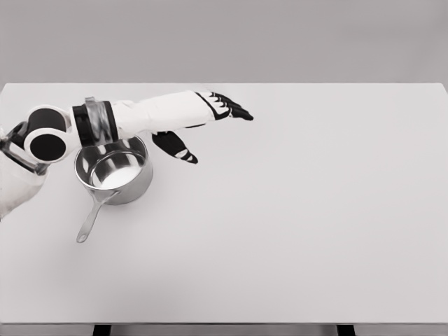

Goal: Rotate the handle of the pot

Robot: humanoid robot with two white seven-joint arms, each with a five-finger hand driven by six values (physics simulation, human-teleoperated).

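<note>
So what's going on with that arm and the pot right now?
Left hand open, fingers spread, stretched out past the pot, not touching it. Pot handle points toward the table's near edge, ungrasped. Right arm not in view. Nothing blocking the handle.

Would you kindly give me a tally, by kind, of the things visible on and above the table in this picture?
Steel pot with a long handle: 1
White table: 1
Robot hands in view: 1, the left hand, fingers spread above the table beyond the pot
Total: 3
</note>
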